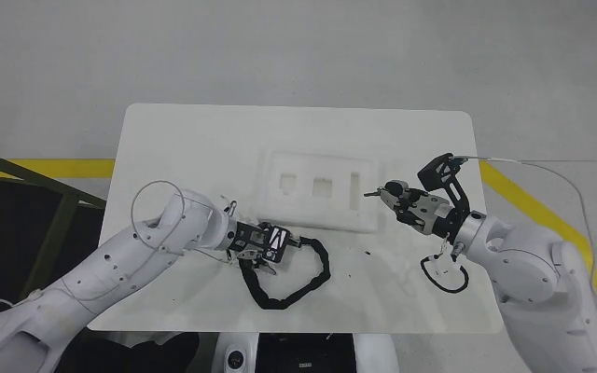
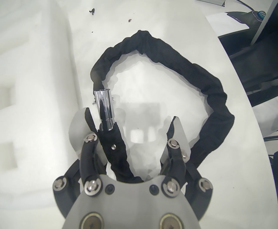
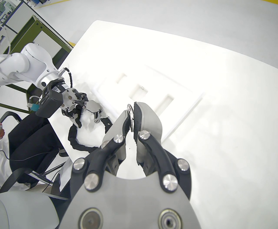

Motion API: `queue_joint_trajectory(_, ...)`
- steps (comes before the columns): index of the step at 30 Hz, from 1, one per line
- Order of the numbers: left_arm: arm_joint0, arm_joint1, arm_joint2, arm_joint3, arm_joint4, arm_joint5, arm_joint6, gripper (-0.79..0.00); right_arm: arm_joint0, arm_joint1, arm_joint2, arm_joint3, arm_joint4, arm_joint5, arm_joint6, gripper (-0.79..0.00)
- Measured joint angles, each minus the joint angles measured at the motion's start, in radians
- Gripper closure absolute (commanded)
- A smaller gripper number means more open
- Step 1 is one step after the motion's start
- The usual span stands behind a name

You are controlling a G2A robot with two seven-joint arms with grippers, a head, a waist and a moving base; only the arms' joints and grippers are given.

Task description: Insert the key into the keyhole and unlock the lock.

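Black lock (image 1: 322,270) lies on the white worktop (image 1: 187,158), near the front edge on the left arm's side. It is a soft chain bent into a loop. The loop curls toward the front edge and comes close to it. At one end is a shiny metal tube (image 2: 103,108). The tube lies flat. Its long side runs about along the front edge, and it points away from the left arm, toward the right arm's side.

The left end effector (image 2: 130,117) is low over the worktop with its fingers spread wide. The tube end of the lock lies between them, right against one finger (image 2: 81,121). The other finger is apart from it.

The right end effector (image 1: 384,193) has its fingers pressed together on the key (image 3: 131,124). The key is thin and held on its edge. In the top view it sticks out toward the left arm's side, over the end of the foam tray (image 1: 280,191).

Lock and key are well apart. A stretch of white worktop and a corner of the tray lie between them.

The tray sits in the middle of the worktop and has two squarish holes and one long narrow slot. A few dark crumbs (image 2: 93,10) lie near the lock. The floor is grey with a yellow line (image 1: 56,168). A green frame (image 3: 43,28) stands beside the worktop.
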Motion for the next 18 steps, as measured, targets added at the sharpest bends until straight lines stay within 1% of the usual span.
queue_joint_trajectory(1,-0.001,-0.001,0.001,0.002,-0.002,0.0,-0.005,-0.634,0.0,0.0,0.0,0.0,0.0,0.0,0.0,0.0)
queue_joint_trajectory(2,-0.002,-0.003,0.001,0.005,-0.004,0.0,-0.011,-0.579,0.0,0.0,0.0,0.0,0.0,0.0,0.0,0.0)
queue_joint_trajectory(5,-0.002,-0.009,-0.004,0.013,-0.015,0.0,-0.021,-0.462,0.0,0.0,0.0,0.0,0.0,0.0,0.0,0.0)
queue_joint_trajectory(8,0.0,-0.016,-0.006,0.018,-0.017,0.002,-0.032,-0.44,0.0,0.0,0.0,0.0,0.0,0.0,0.0,0.0)
queue_joint_trajectory(13,-0.001,-0.028,-0.008,0.029,-0.016,0.011,-0.047,-0.428,0.0,0.0,0.0,0.0,0.0,0.0,0.0,0.0)
queue_joint_trajectory(14,-0.001,-0.031,-0.009,0.032,-0.016,0.018,-0.05,-0.406,0.0,0.0,0.0,0.0,0.0,0.0,0.0,0.0)
queue_joint_trajectory(16,0.0,-0.036,-0.011,0.038,-0.016,0.027,-0.053,-0.391,0.0,0.0,0.0,0.0,0.0,0.0,0.0,0.0)
queue_joint_trajectory(18,0.001,-0.04,-0.015,0.044,-0.019,0.036,-0.054,-0.391,0.0,0.0,0.0,0.0,0.0,0.0,0.0,0.0)
